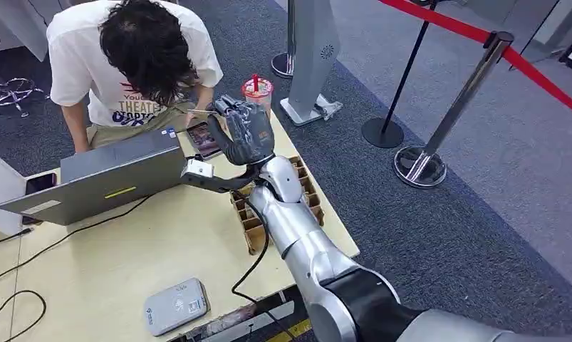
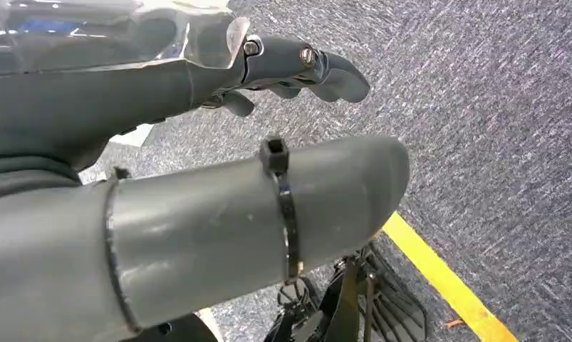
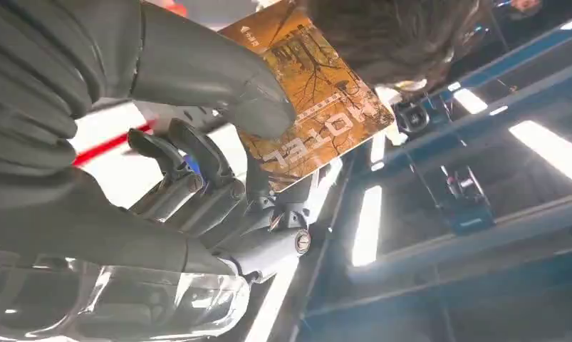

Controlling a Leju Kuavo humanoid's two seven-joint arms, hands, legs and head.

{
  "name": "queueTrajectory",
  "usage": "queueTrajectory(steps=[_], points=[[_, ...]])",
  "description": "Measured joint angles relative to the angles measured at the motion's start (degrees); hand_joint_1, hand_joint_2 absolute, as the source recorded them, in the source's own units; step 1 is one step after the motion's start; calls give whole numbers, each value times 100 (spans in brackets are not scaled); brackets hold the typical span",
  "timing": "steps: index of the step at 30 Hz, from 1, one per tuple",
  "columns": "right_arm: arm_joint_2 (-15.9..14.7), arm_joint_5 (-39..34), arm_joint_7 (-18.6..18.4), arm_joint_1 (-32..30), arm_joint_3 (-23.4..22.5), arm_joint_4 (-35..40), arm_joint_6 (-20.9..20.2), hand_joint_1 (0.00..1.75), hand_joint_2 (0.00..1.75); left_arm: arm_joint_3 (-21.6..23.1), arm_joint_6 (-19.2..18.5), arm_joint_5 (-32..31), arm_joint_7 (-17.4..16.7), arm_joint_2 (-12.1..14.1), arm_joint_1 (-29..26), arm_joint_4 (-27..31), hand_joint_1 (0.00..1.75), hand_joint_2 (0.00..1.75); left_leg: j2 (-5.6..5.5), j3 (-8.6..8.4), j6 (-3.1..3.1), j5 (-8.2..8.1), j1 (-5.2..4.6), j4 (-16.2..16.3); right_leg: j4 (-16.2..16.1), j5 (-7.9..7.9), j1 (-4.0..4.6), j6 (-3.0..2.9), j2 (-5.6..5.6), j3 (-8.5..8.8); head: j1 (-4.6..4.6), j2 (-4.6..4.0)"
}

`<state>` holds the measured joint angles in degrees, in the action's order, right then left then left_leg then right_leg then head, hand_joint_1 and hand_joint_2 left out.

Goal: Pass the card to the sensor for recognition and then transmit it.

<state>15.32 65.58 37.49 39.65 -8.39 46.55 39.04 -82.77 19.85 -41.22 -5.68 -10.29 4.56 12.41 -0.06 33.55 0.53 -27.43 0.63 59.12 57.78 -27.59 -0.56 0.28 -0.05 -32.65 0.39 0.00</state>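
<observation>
An orange card [image 3: 308, 107] is pinched between thumb and fingers [image 3: 204, 153] of the right hand [image 1: 243, 132], raised above the table [image 1: 112, 263] before a seated person [image 1: 137, 60]; the left hand [image 2: 197, 78] is held over carpet, fingers curled on nothing.

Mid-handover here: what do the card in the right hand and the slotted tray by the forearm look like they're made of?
The card looks like thin printed plastic or coated cardstock: flat, stiff, with an orange-brown picture and a slight sheen, pinched in the right hand. Which of the two I cannot tell. The slotted tray looks like raw corrugated cardboard: matte brown, with visible partition walls.
</observation>
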Motion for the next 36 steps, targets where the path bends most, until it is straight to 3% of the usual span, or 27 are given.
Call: queueTrajectory(steps=[5,9,12,15,22,36], points=[[0,-1742,138,277,96,-755,-246,175,175,0,15,33,13,-7,21,0,0,0,-1,0,0,1,0,0,1,0,0,0,-1,0,0,0],[0,-2095,96,351,276,-996,-413,175,175,0,17,50,15,-15,34,0,0,0,0,-1,0,1,0,0,1,1,0,-1,0,0,0,0],[-2,-2159,30,393,435,-1097,-297,175,175,0,13,50,15,-22,33,0,0,0,-1,0,0,1,0,0,1,0,0,-1,0,-1,2,0],[-26,-1880,-168,396,673,-1101,-18,175,175,0,11,50,24,-26,38,0,0,0,1,-1,0,1,0,0,1,0,0,-1,1,-3,2,0],[-57,-847,-352,300,789,-806,0,175,175,0,7,46,31,-26,39,0,0,0,1,-1,0,1,0,0,1,0,0,-1,1,-3,0,0],[-55,-491,-326,220,686,-568,2,175,175,0,7,44,31,-26,49,0,0,0,0,-1,0,0,0,0,1,0,0,-1,0,-3,0,0]])
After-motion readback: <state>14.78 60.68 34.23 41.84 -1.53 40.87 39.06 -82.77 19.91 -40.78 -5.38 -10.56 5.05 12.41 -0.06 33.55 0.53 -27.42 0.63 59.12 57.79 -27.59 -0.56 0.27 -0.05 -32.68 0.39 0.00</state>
